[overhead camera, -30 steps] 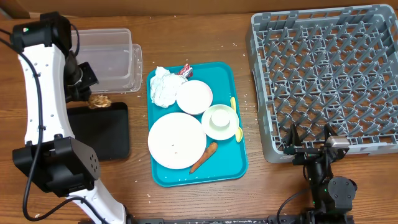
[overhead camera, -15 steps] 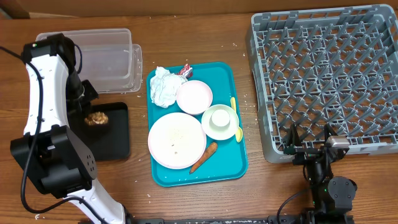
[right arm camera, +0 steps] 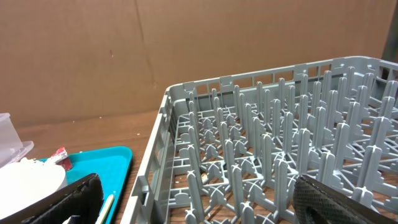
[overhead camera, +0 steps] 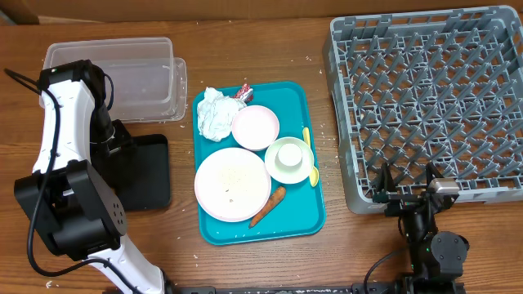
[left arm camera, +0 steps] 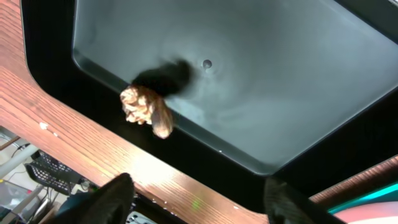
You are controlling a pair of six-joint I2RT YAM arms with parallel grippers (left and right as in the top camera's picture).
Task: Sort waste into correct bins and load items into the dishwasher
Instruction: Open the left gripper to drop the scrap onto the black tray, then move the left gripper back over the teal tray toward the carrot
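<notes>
My left gripper (overhead camera: 114, 139) (left arm camera: 200, 188) hangs open over the shallow black tray (overhead camera: 149, 175) (left arm camera: 267, 74). In the left wrist view a brown food chunk (left arm camera: 146, 111) sits at the tray's inner wall, clear of both fingers; the arm hides it from overhead. The teal tray (overhead camera: 288, 231) holds a crumpled napkin (overhead camera: 214, 114), a red-and-white wrapper (overhead camera: 244, 92), a small plate (overhead camera: 255, 127), a large plate (overhead camera: 232, 184) with rice grains, a pale green bowl (overhead camera: 288, 159), a yellow spoon (overhead camera: 307, 139) and a carrot piece (overhead camera: 268, 206). My right gripper (overhead camera: 406, 184) (right arm camera: 199, 202) stands open at the grey dish rack's (overhead camera: 425, 98) front edge.
A clear plastic tub (overhead camera: 135, 77) stands behind the black tray, beside my left arm. A brown cardboard wall (right arm camera: 186, 50) runs along the back of the table. Bare wood lies between the teal tray and the rack.
My left gripper carried the brown chunk from beside the tub over the black tray, then opened and let it go. The right arm has not moved.
</notes>
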